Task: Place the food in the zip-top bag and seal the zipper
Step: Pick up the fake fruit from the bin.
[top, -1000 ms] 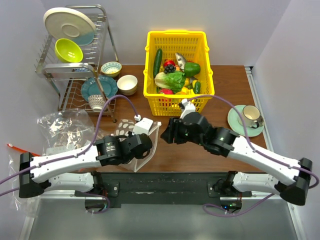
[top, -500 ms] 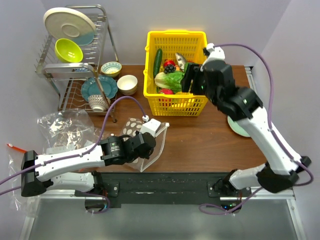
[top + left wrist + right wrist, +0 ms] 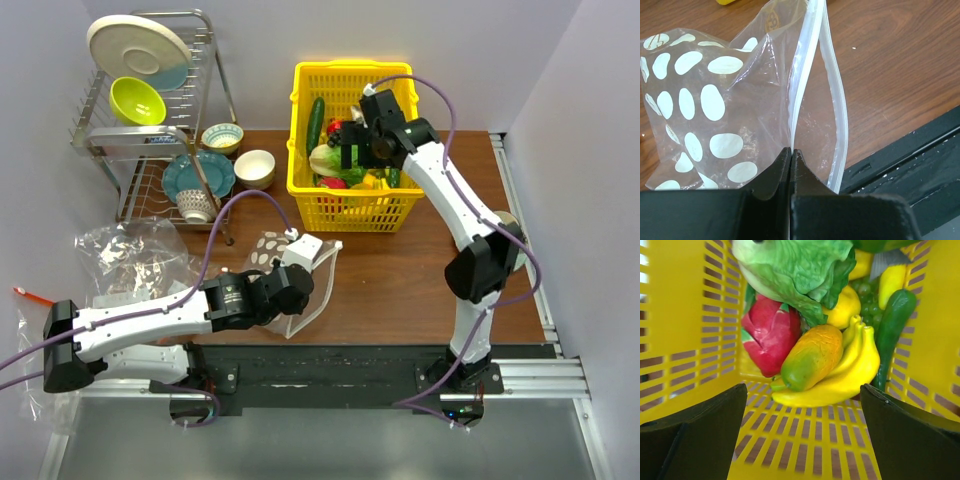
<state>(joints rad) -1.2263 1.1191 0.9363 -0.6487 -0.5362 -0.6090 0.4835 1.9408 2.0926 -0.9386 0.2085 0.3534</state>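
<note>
Right gripper [image 3: 804,390] hangs over the yellow basket [image 3: 352,68] at the far side of the table [image 3: 400,280], its jaws spread wide with nothing held between them. From its wrist camera the two dark fingers [image 3: 705,435] frame the food below. A leafy green lettuce [image 3: 795,270] lies at the top of the pile, a pink-red dragon fruit [image 3: 770,337] is just under it on the left, and an orange-and-green piece [image 3: 812,355] (mango-like in shape) rests against a bunch of yellow bananas [image 3: 845,377]. A long dark green vegetable [image 3: 892,325] lies along the right wall of the basket. All of these sit inside the basket; none is in the bag.

Left gripper [image 3: 791,150] is near the front edge of the table, well apart from the basket. Its jaws are pressed tight together on the rim of the zip-top bag [image 3: 700,100], pinching one side of the mouth. The bag is clear with white round dots and stands partly lifted from the wood. Its zipper [image 3: 844,135] is unsealed: the two thin strips bow away from each other, so the mouth gapes. No food shows inside the bag.

To the left of the table lie crumpled plain clear bags [image 3: 125,255], and a dish rack [image 3: 150,130] with plates and bowls stands at the far left.
</note>
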